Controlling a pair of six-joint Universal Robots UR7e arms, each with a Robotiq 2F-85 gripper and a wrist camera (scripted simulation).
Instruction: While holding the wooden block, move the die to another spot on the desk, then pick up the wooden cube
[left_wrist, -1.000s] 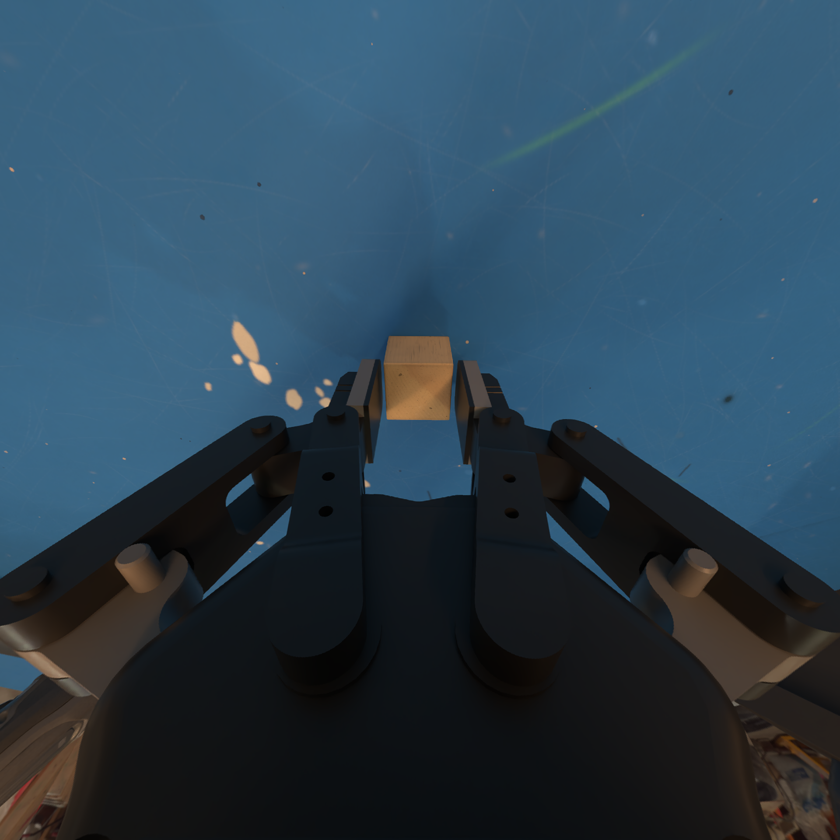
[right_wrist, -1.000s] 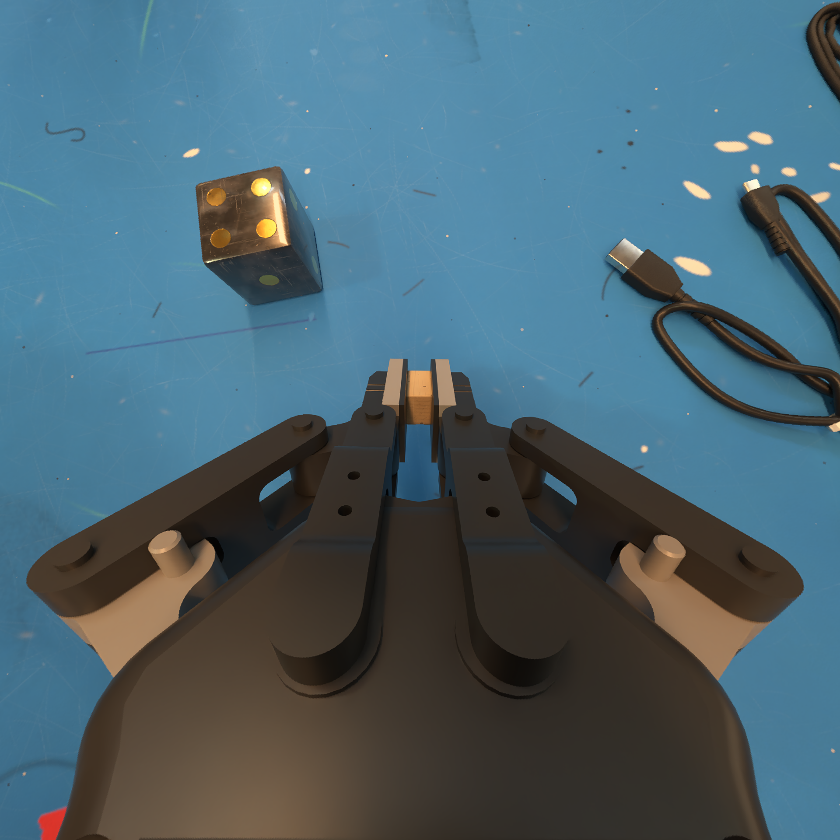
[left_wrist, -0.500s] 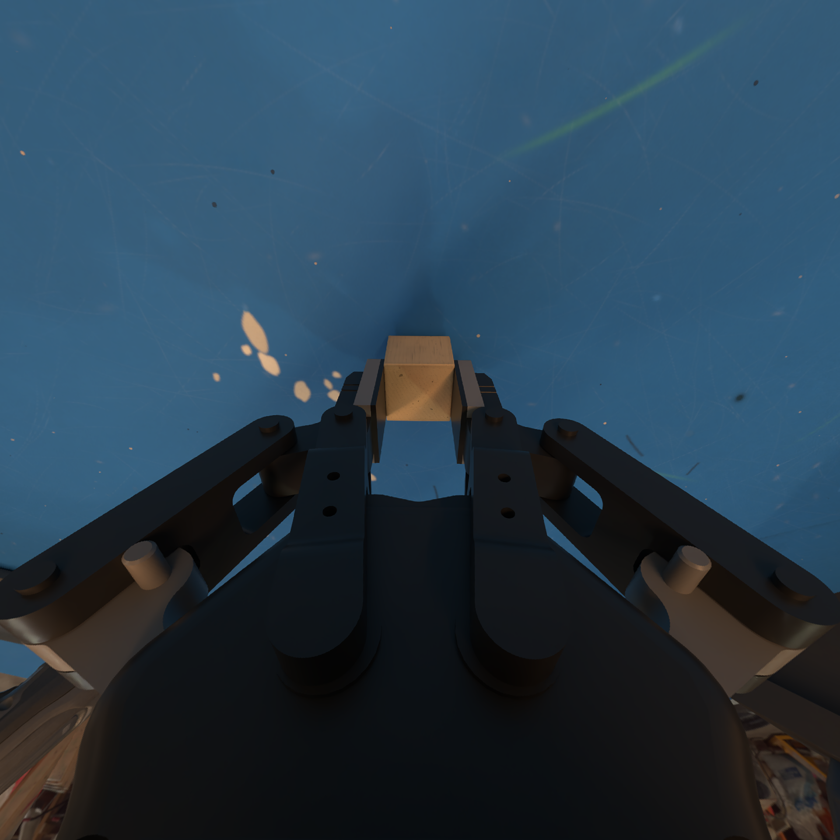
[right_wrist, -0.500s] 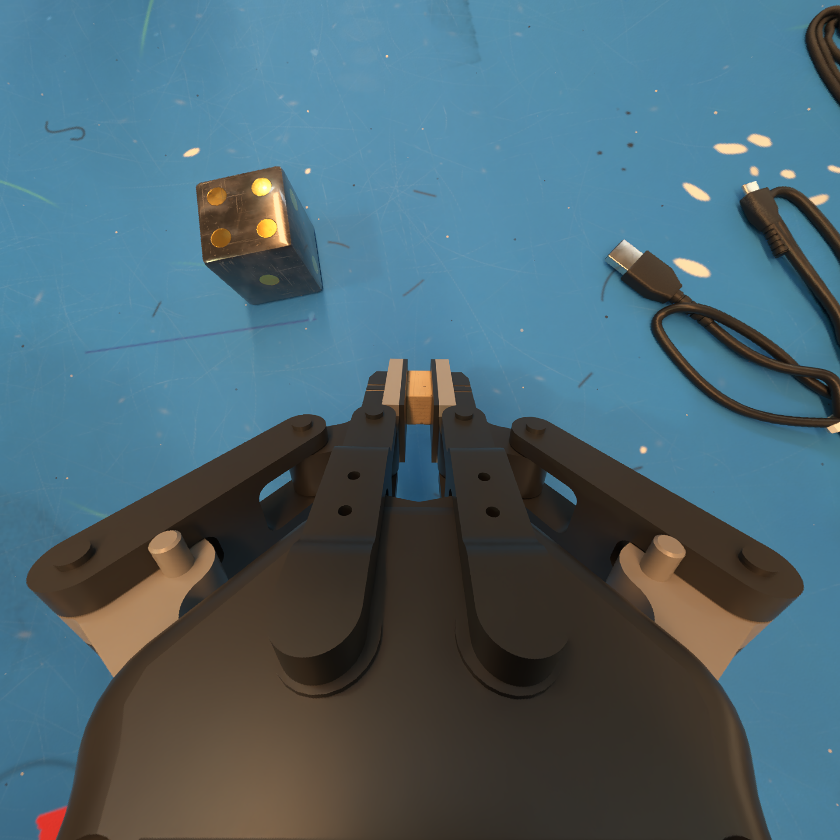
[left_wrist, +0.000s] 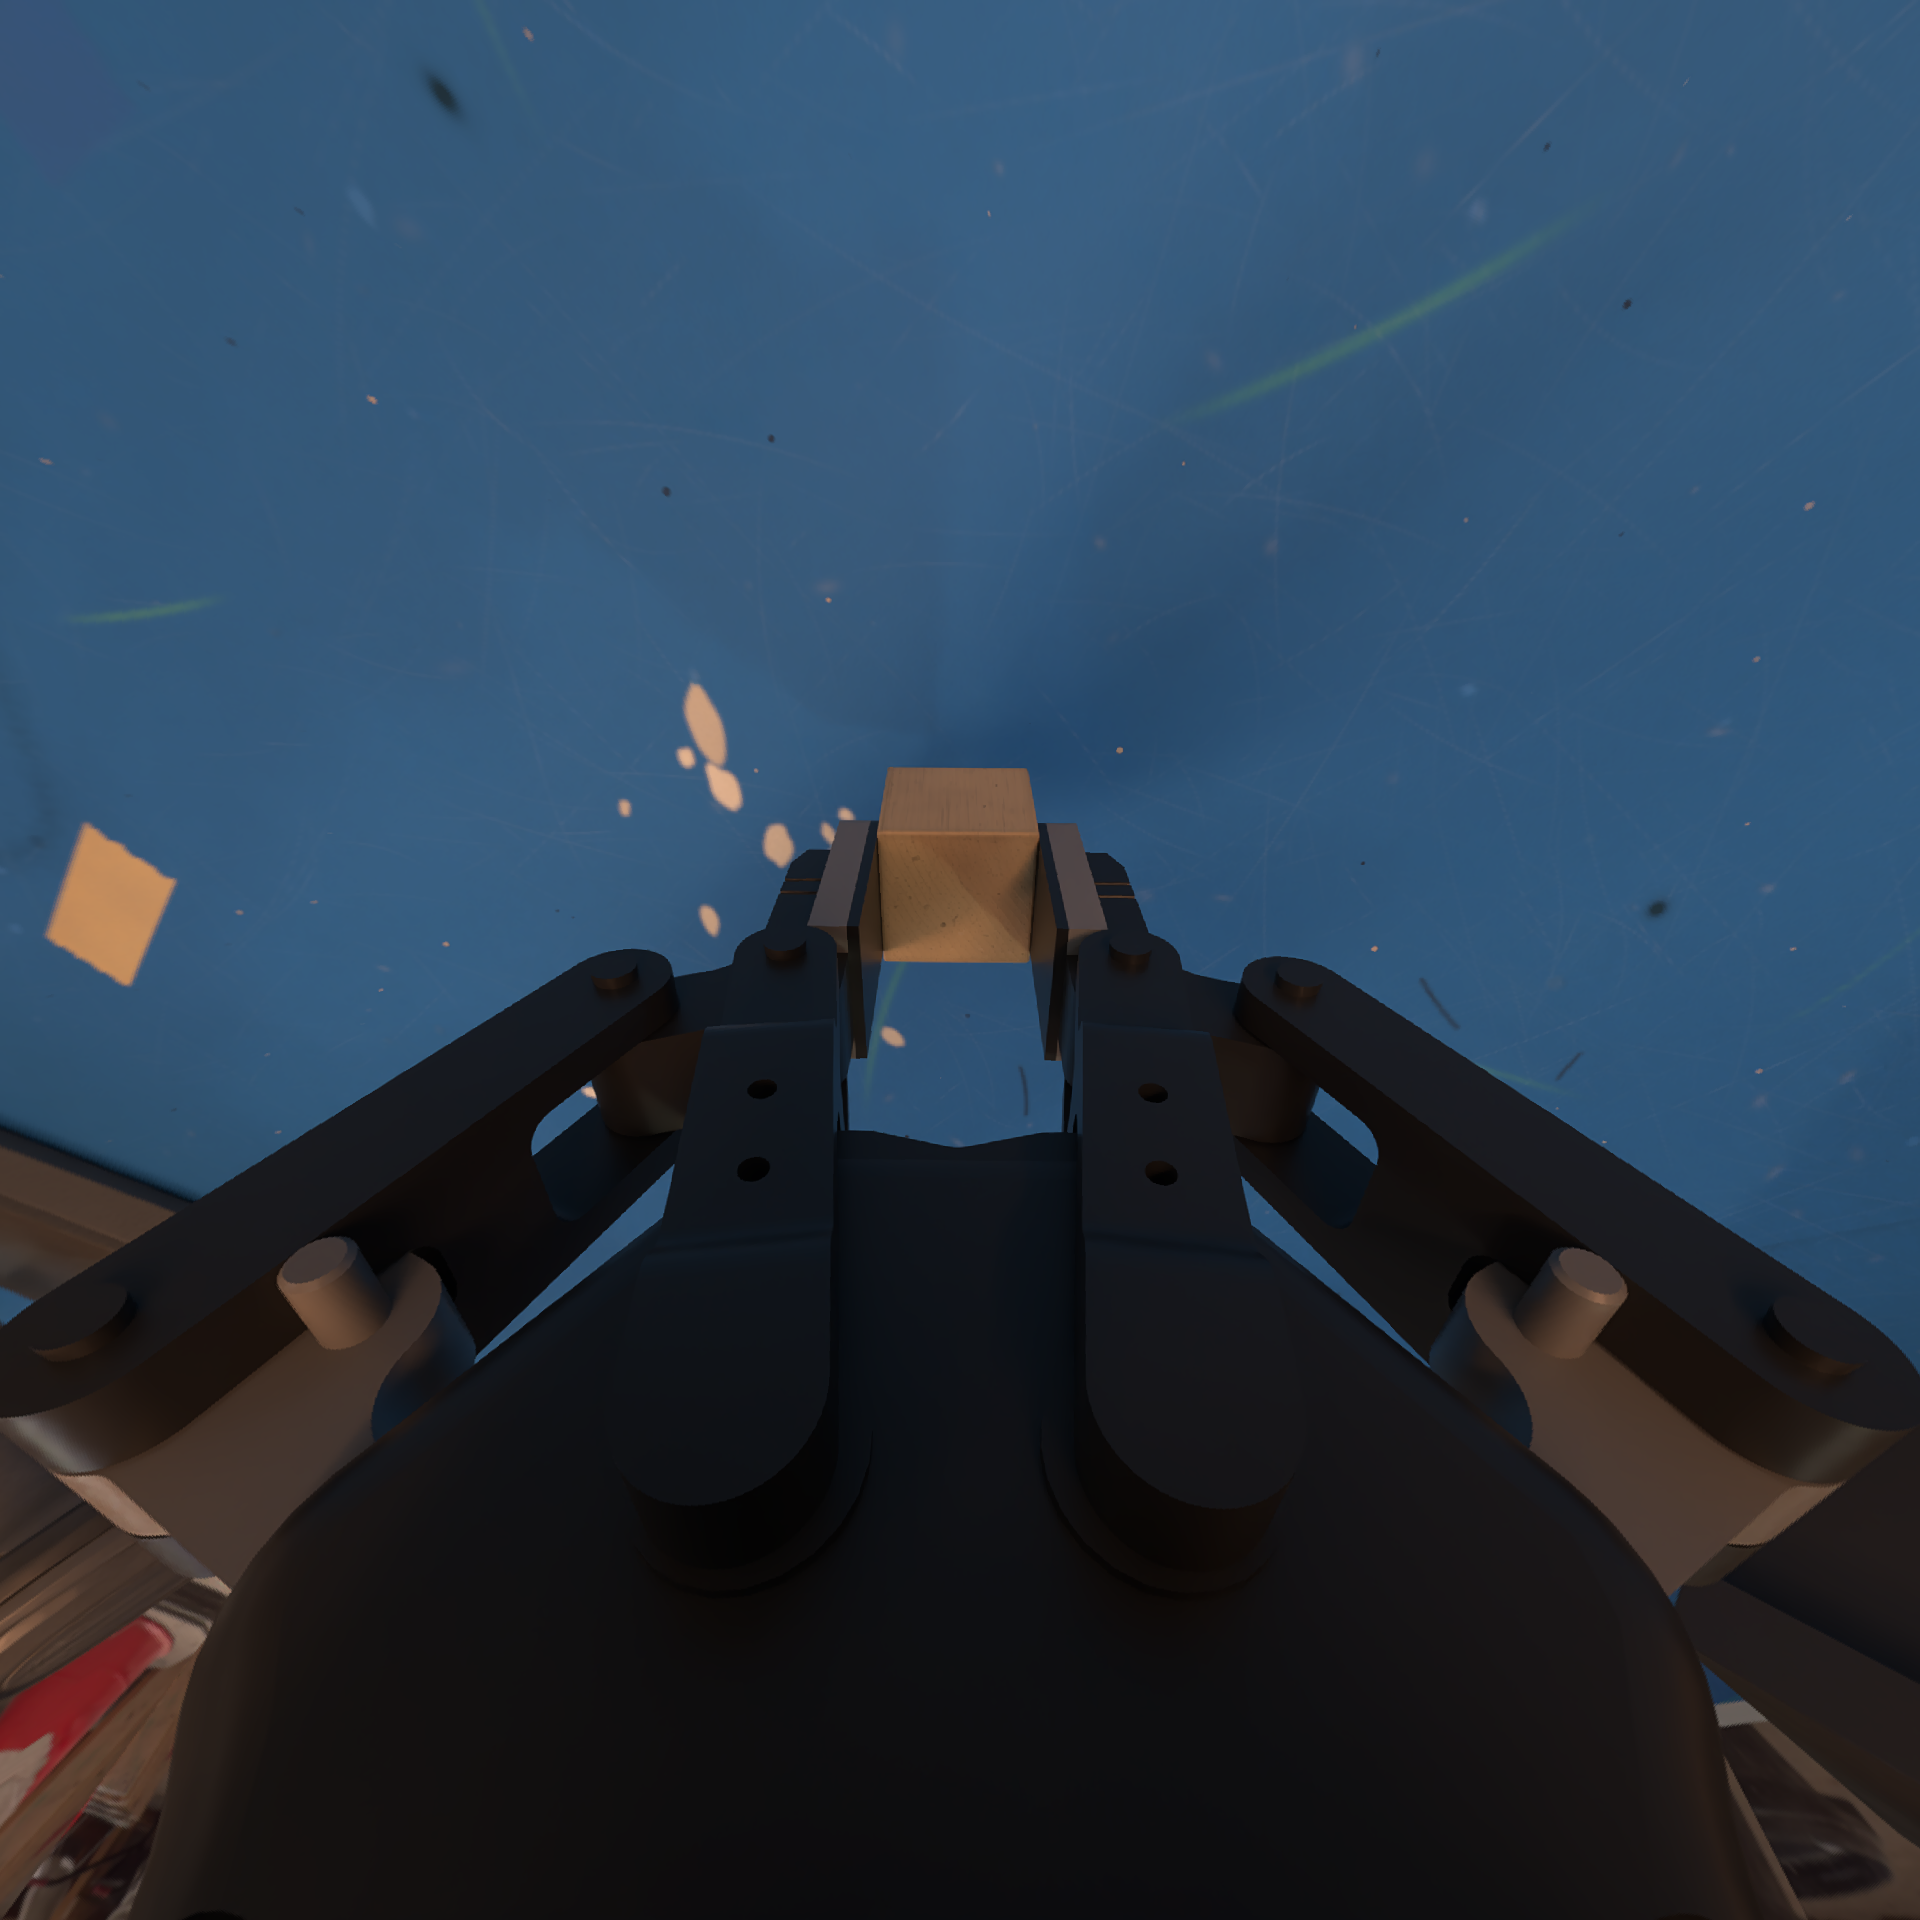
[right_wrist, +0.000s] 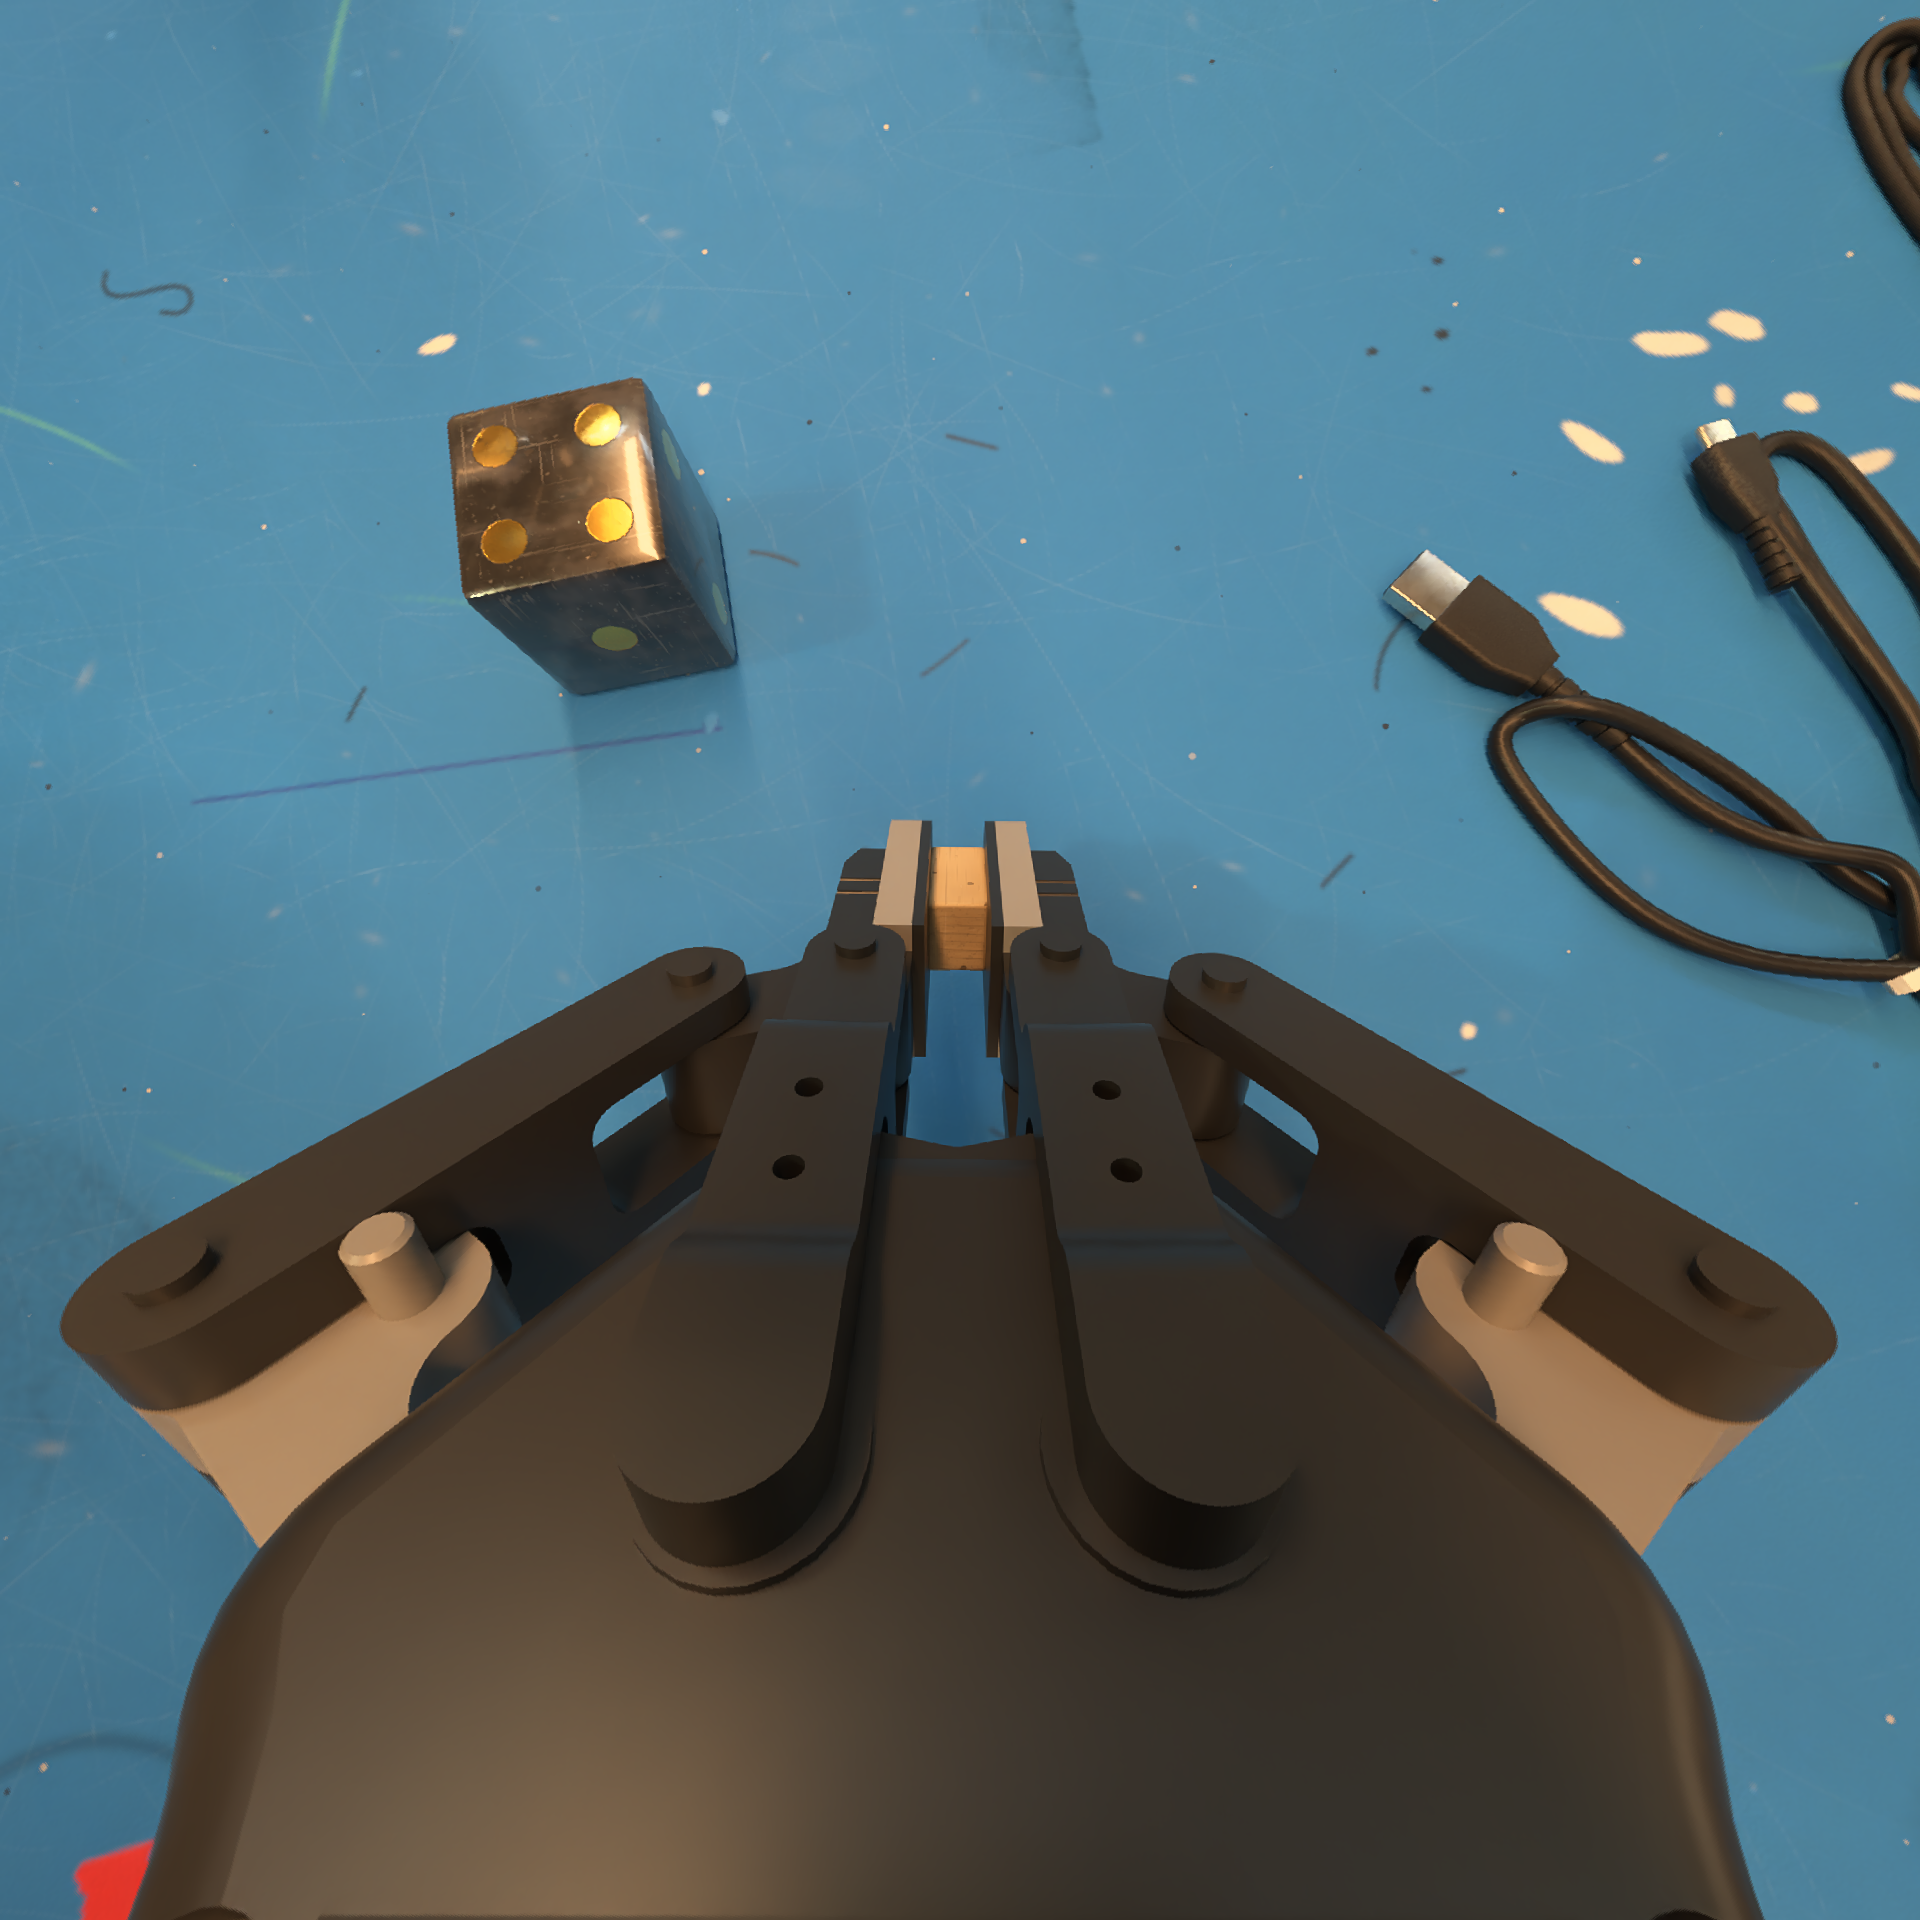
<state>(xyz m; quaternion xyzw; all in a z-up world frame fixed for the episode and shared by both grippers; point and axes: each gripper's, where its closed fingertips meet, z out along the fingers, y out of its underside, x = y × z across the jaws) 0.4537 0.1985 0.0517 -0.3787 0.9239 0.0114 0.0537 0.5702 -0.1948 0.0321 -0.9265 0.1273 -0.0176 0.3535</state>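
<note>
Left gripper (left_wrist: 957, 883) closed tight on the wooden cube (left_wrist: 958, 868), pads flat against both side faces, cube sitting right at the fingertips and apparently clear of the blue desk (left_wrist: 1039, 416) — though hard to call how high. Right gripper (right_wrist: 957, 899) clamped on the slim wooden block (right_wrist: 957, 906), narrow gap only, nothing slack. Die (right_wrist: 590, 535) down on the desk, black with gold pips, four-face up, well off to the left and ahead of the right gripper — not between any fingers. Black cable (right_wrist: 1662, 769) lying out to the right, well apart. Looks like die placed and cube in hand, so the coming move a straight lift: cube dead centre along the left gripper's axis, squarely held, no long side to favour. Left arm the one on it; right just holding.
</note>
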